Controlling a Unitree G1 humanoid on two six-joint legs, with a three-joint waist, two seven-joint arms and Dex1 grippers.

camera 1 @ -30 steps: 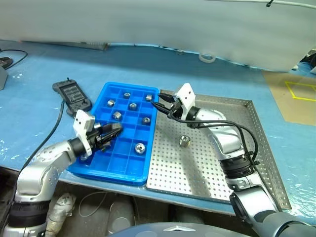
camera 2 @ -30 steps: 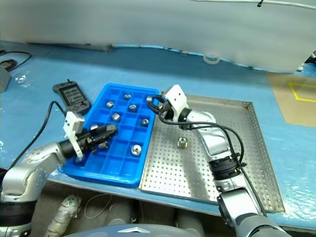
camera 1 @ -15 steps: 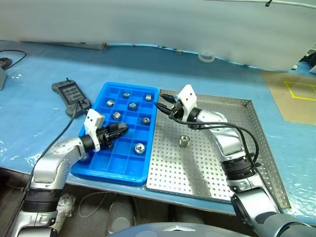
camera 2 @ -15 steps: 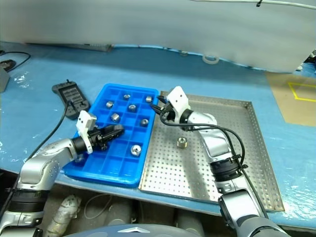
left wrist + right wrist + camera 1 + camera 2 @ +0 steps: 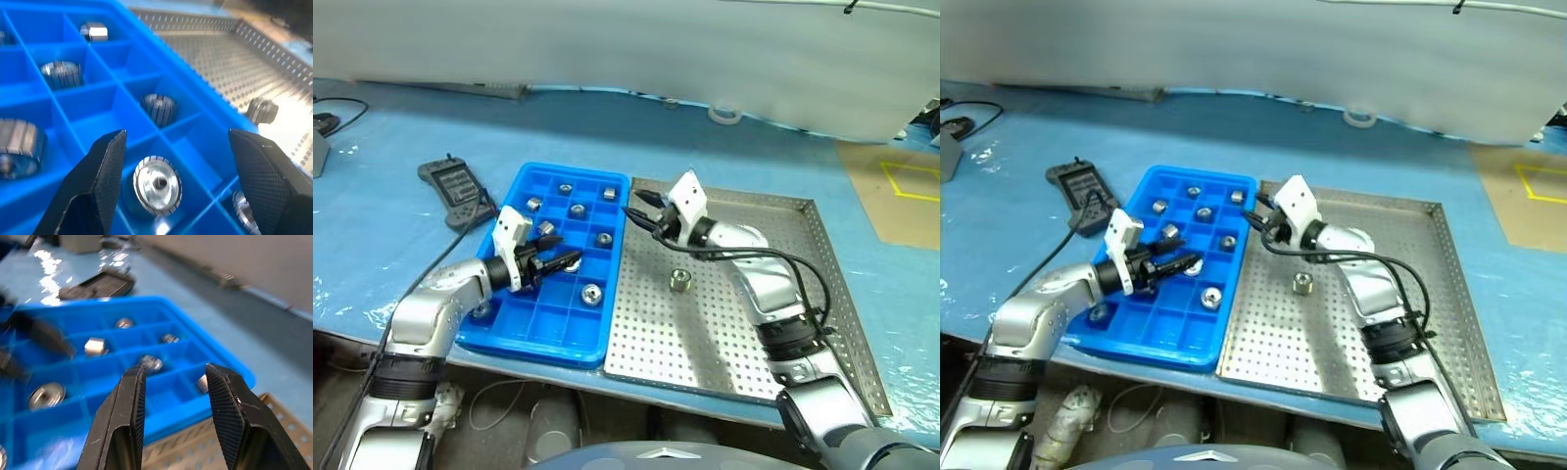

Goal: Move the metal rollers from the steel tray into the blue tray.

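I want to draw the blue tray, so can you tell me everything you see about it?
The blue tray is a bright blue, shiny plastic rectangle divided by thin walls into a grid of small square compartments. It lies flat on the blue table cover, its long side right against the steel tray. Several compartments each hold one metal roller, while others are empty. The left end effector hangs open just above it.

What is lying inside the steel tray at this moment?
One metal roller stands on the perforated bottom of the steel tray. The right gripper and its arm hang over the tray and hide part of its bottom, so anything beneath them cannot be seen.
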